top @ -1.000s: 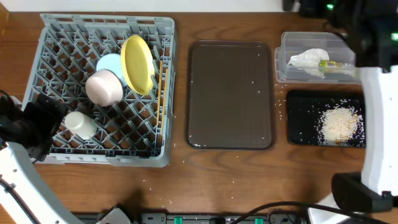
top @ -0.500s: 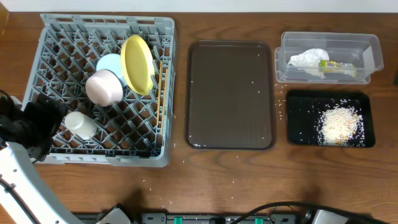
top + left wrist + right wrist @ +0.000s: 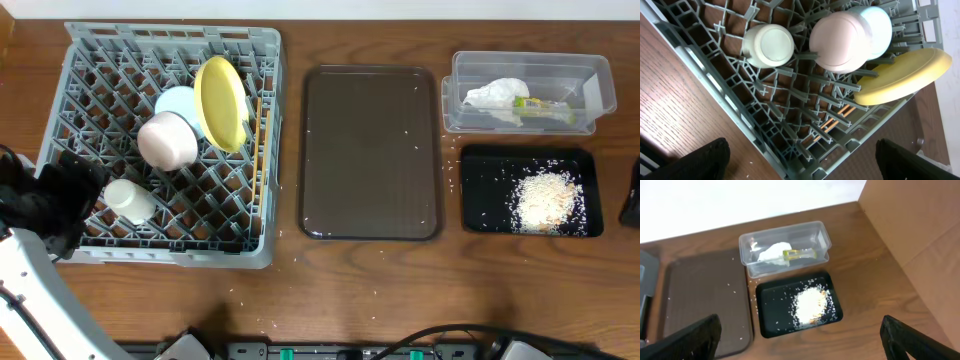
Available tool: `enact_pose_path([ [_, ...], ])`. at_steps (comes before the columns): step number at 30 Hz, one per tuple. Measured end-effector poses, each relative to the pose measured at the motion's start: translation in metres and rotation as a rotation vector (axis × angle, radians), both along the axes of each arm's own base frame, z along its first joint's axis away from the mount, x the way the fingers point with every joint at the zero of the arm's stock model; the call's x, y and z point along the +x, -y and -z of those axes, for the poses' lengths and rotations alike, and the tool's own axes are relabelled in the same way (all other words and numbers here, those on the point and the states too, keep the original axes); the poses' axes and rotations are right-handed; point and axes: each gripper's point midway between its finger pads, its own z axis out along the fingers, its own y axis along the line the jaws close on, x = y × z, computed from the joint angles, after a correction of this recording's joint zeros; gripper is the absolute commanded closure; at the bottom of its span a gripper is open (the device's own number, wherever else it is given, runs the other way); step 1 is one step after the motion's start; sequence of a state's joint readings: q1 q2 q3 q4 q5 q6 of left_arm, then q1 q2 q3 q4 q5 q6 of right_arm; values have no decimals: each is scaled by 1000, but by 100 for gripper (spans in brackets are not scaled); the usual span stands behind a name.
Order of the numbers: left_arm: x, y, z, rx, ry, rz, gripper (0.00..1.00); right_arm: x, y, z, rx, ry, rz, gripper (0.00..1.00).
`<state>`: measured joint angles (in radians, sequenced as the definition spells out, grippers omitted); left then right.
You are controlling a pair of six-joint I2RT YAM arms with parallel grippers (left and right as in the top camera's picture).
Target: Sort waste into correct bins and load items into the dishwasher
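The grey dish rack [image 3: 170,250] at left holds the yellow plate [image 3: 222,102] on edge, the blue bowl [image 3: 175,102], the pink bowl [image 3: 167,142], the cream cup [image 3: 128,198] and the chopsticks [image 3: 262,150]. The clear tub [image 3: 590,75] holds the white tissue [image 3: 495,93] and the yellow-green wrapper [image 3: 540,103]. The black tray [image 3: 480,195] carries a rice heap. My left gripper [image 3: 800,165] is open and empty over the rack's front left corner [image 3: 730,100]. My right gripper [image 3: 800,340] is open and empty, high above the black tray [image 3: 772,310]; it barely shows at the overhead view's right edge [image 3: 632,195].
The dark brown serving tray [image 3: 370,150] lies between the rack and the bins, with a few rice grains on it. Loose grains are scattered on the wooden table in front. A tan wall [image 3: 920,225] rises at the right.
My right arm has pulled away from over the clear tub at back right and now sits at the right edge. The left arm and all dishes are unmoved.
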<state>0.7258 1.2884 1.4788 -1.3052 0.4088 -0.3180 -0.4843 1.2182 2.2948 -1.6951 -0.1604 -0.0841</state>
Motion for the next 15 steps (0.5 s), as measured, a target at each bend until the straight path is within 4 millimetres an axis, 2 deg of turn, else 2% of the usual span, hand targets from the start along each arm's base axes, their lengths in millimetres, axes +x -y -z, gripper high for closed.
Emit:
enact_pose_path([
  [8,0,0,0,0,0,0,6,-30,-11,-14,-49,74,21,1],
  [15,0,0,0,0,0,0,6,-39,-22,-13,-65,89,-24,1],
])
